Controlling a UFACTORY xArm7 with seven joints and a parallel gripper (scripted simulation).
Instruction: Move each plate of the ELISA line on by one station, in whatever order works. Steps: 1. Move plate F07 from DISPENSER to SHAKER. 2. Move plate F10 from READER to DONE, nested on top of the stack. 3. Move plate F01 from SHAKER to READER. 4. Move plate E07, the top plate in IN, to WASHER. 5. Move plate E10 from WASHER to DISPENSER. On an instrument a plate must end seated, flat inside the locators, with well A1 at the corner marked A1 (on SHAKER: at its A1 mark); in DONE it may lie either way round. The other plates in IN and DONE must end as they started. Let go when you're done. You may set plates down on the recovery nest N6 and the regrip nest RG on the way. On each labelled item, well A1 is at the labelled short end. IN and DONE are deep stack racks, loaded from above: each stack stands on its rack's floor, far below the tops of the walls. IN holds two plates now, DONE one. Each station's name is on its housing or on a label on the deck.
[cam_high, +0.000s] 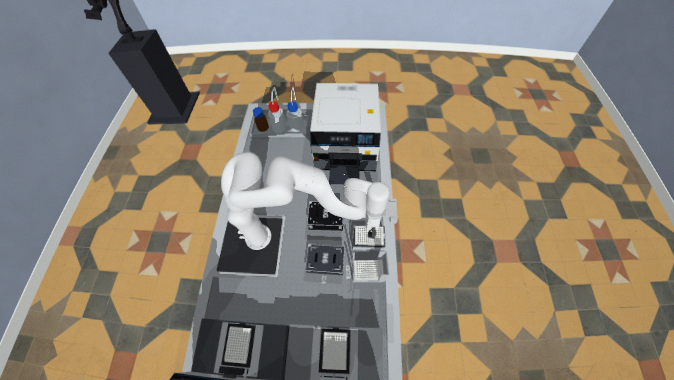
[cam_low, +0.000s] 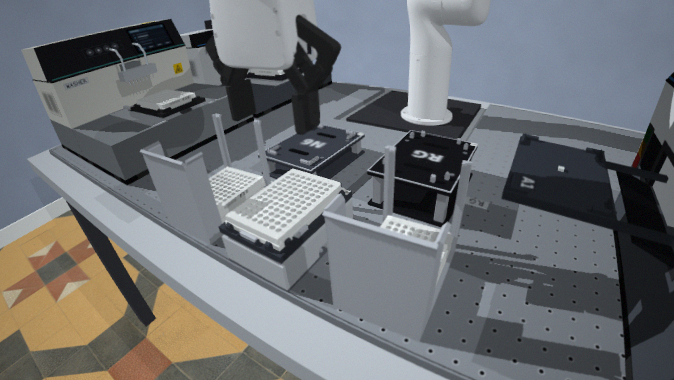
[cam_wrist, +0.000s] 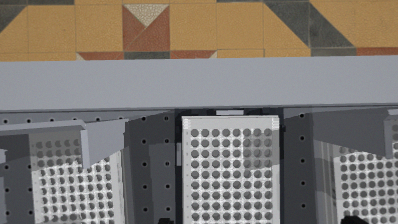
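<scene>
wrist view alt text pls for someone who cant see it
Looking straight down on a white well plate, centred, with a racked plate on either side. Beyond them runs the grey table edge, then patterned floor tiles.
</scene>
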